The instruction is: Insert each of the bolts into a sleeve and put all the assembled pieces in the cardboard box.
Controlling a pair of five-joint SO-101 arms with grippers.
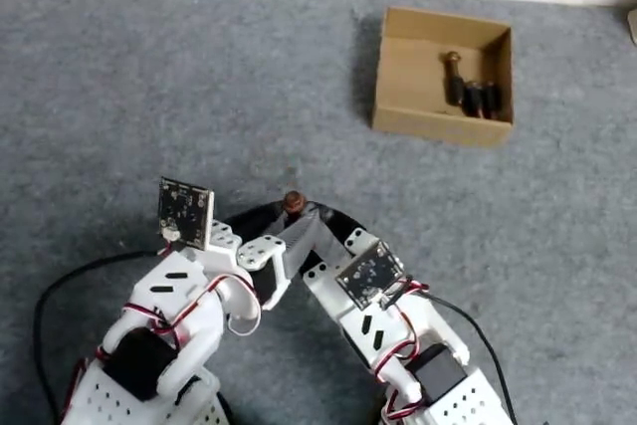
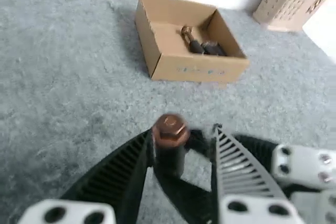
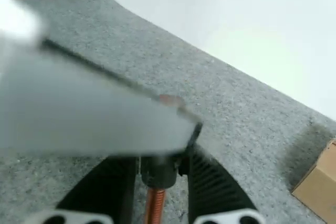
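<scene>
while right tool (image 3: 161, 163) clamps sleeve (image 3: 157, 171), left tool (image 2: 182, 135) gapes; bolt (image 2: 169, 128) between its fingers (image 2: 123, 169)

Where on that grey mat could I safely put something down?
Free: the mat left of the cardboard box, and below it, right of the arms. Crowded: where left gripper and right gripper meet at the bolt.

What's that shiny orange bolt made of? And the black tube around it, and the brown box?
The bolt looks like metal with a copper-coloured finish; its six-sided head glints in the light. The sleeve around it is dull black, maybe plastic or rubber, and the look alone doesn't settle which. The box looks like plain brown cardboard, with matte walls that look thin and folded.
</scene>
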